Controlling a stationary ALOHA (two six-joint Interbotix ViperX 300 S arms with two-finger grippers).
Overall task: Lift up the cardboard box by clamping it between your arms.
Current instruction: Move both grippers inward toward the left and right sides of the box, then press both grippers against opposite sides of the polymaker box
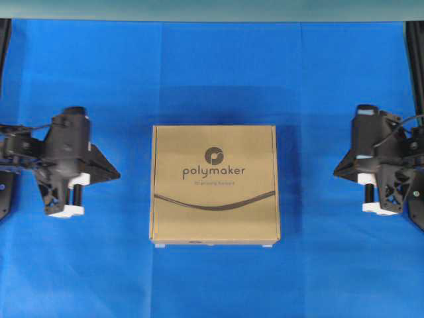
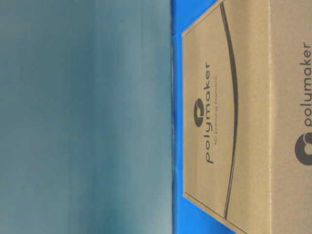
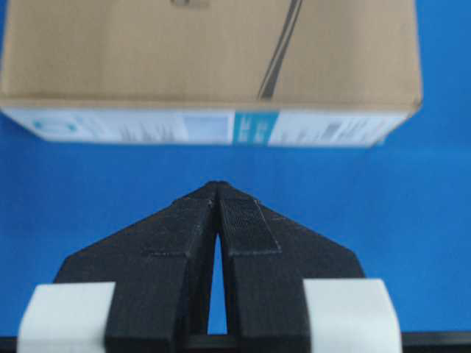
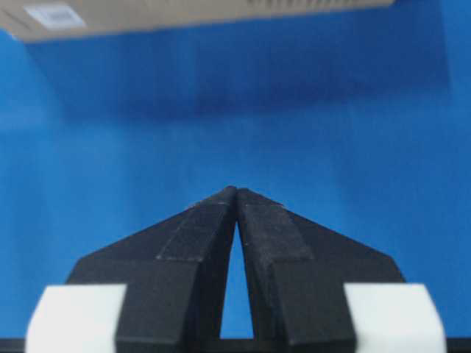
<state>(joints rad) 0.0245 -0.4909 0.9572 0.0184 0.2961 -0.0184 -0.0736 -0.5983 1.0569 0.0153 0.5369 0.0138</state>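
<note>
A tan square box (image 1: 214, 184) lies flat on the table (image 1: 212, 73), which is covered in a bright blue cloth. Its top shows a dark "polymaker" logo and 1 curved dark line. A pale printed label runs along the side that faces the left arm.

The box sits between the 2 arms, apart from both. The left gripper (image 1: 116, 175) points its closed tip at the box's left side, and the right gripper (image 1: 336, 173) points at the box's right side. Both tips sit at about the box's mid-height in the overhead view. The gaps on the 2 sides are not equal, with the left clearly smaller, so the left arm is nearer. The box is square, so it has no long axis to favour; its sides run square to the line between the 2 grippers.

In each wrist view the jaws are clenched, with the black fingers (image 3: 243, 220) meeting at a point and nothing between them. The right fingers (image 4: 254, 224) look the same, over bare blue cloth, with the box edge ahead.

Judging from this, the squeeze has not begun: each arm must close inward on the box's opposite sides.

Around the box the blue cloth shows only a soft shadow. Behind the table is a plain grey-teal wall (image 2: 83, 117).
</note>
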